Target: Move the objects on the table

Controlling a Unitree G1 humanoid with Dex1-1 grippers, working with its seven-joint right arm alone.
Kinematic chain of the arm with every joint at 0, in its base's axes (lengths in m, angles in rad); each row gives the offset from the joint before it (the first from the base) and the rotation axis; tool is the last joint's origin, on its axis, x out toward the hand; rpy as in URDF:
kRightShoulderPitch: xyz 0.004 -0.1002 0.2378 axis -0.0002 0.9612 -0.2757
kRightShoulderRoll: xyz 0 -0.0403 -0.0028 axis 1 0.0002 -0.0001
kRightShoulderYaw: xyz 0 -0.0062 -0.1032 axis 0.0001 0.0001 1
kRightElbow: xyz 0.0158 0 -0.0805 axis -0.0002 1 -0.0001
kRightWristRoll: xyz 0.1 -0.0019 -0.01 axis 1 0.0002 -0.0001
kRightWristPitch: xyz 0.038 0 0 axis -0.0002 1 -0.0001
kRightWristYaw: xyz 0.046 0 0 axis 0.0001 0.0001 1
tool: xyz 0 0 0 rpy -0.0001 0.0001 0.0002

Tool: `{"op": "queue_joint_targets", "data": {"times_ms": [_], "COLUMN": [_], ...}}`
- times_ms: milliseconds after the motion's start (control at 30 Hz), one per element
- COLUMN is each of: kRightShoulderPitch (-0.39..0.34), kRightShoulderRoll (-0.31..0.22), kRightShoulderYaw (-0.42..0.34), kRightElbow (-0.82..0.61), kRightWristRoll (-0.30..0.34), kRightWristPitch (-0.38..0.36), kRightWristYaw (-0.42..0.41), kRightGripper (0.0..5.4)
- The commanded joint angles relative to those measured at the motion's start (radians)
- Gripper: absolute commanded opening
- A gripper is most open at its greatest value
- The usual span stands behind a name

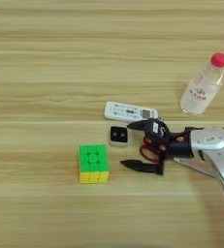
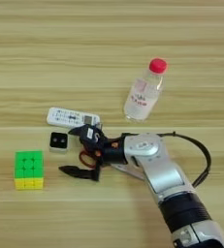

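One tool (image 1: 135, 145), fingers spread wide and holding nothing, sits low over the worktop (image 1: 45, 58) between the cube (image 1: 93, 163) and red-handled scissors (image 1: 150, 151). Judged step: reaching for the small black-faced box just left of its fingertips. Best to centre the fingers on opposite box faces, clear of the cube. Count: one cube, one box, one remote (image 1: 128, 112), one bottle (image 1: 203, 85) well apart upper right, one pair of scissors.

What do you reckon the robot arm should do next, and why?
Probably ease the open right gripper a little further left, toward the small black-faced box. Its two black fingers are spread, hold nothing, and point at the box, just beyond their tips.
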Motion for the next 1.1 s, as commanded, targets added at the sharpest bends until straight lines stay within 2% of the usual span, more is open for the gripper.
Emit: {"op": "queue_joint_targets", "data": {"times_ms": [33,167,367,400,500,733,933,1100], "kRightShoulderPitch": [-0.085,-0.103,-0.107,-0.108,-0.109,-0.109,-0.109,-0.109], "kRightShoulderRoll": [0.017,0.040,0.049,0.050,0.052,0.054,0.057,0.059], "kRightShoulderYaw": [-0.003,0.004,0.004,0.004,0.004,0.003,0.003,0.001], "kRightElbow": [0.028,0.070,0.092,0.095,0.102,0.105,0.105,0.106], "kRightWristRoll": [0.008,0.004,0.007,0.007,0.005,0.005,0.004,0.007], "kRightWristPitch": [-0.015,-0.024,-0.030,-0.031,-0.035,-0.039,-0.041,-0.044], "kRightWristYaw": [-0.023,-0.025,-0.018,-0.018,-0.018,-0.019,-0.023,-0.025], "kRightGripper": [5.36,5.36,4.53,4.53,4.00,3.39,2.61,2.48]}}
